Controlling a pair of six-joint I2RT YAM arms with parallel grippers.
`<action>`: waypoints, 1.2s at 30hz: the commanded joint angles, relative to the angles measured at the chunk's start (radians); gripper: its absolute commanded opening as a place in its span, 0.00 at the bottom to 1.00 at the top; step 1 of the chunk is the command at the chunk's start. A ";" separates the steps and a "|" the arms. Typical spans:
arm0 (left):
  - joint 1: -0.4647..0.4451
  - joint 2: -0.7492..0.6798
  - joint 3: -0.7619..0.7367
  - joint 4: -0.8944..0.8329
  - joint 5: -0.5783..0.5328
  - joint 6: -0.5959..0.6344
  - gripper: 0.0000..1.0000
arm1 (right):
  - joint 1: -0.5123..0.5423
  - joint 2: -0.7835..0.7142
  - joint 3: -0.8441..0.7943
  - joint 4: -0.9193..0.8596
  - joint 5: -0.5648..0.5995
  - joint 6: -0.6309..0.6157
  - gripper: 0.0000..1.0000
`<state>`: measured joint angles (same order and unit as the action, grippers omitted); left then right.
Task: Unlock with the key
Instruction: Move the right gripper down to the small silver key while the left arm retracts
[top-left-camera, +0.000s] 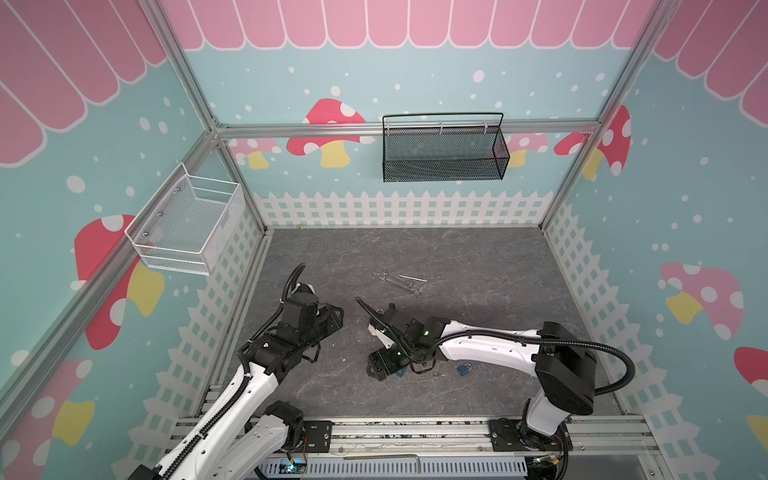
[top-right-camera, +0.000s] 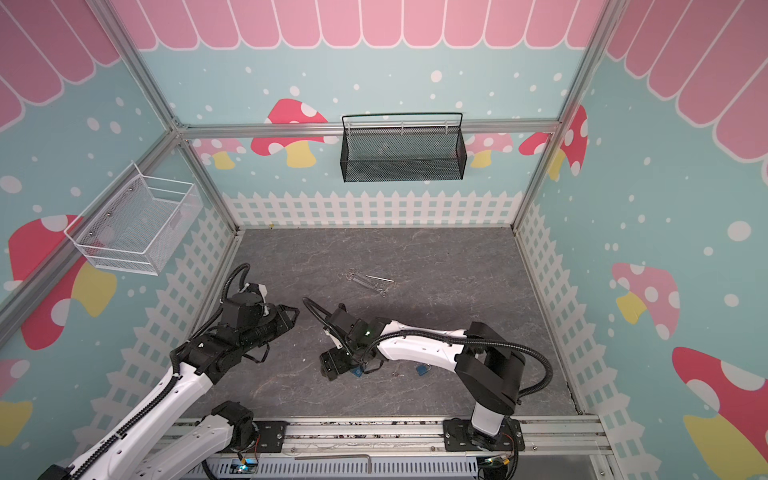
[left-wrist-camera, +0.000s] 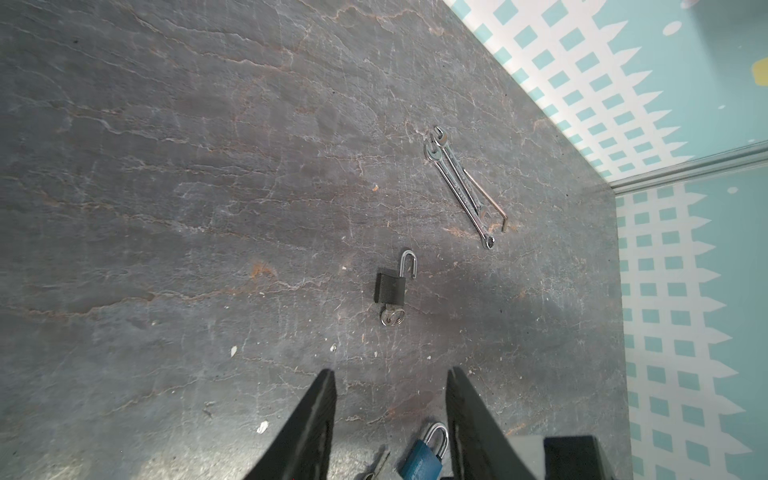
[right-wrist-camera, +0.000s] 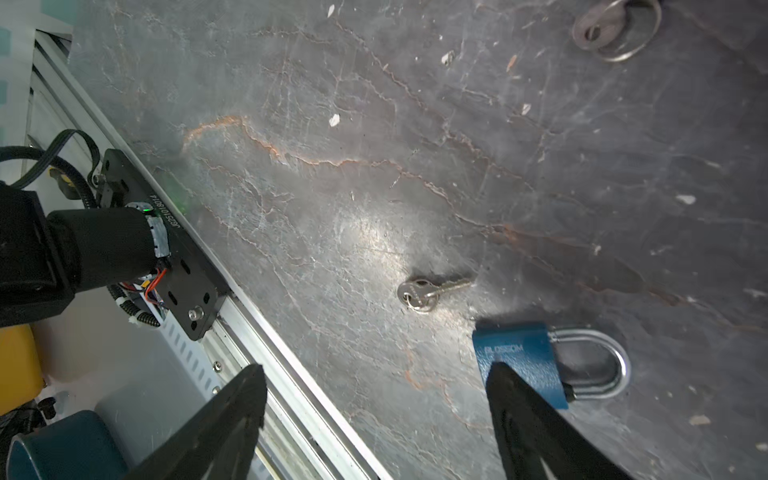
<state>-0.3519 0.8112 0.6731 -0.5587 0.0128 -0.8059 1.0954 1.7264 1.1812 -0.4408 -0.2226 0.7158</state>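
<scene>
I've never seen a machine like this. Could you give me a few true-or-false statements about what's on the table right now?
1. An inserted key sticks out of the black padlock. True.
2. The wrenches are stacked on the black padlock. False: they lie apart from it on the table.
3. The right gripper has its jaws clamped on the blue padlock. False: the jaws stand open and empty; that padlock lies on the table.
4. A loose key lies on the table beside the blue padlock. True.
</scene>
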 joint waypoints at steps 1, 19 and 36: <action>0.020 -0.041 -0.026 -0.050 -0.006 -0.037 0.44 | 0.011 0.049 0.049 -0.025 -0.013 -0.002 0.86; 0.061 -0.149 -0.047 -0.140 -0.031 -0.071 0.44 | 0.028 0.241 0.156 -0.103 -0.050 -0.058 0.85; 0.073 -0.267 -0.098 -0.176 -0.087 -0.141 0.44 | 0.047 0.311 0.324 -0.204 0.035 -0.211 0.84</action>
<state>-0.2874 0.5522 0.5877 -0.7113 -0.0509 -0.9173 1.1412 2.0647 1.4956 -0.5903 -0.2256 0.5537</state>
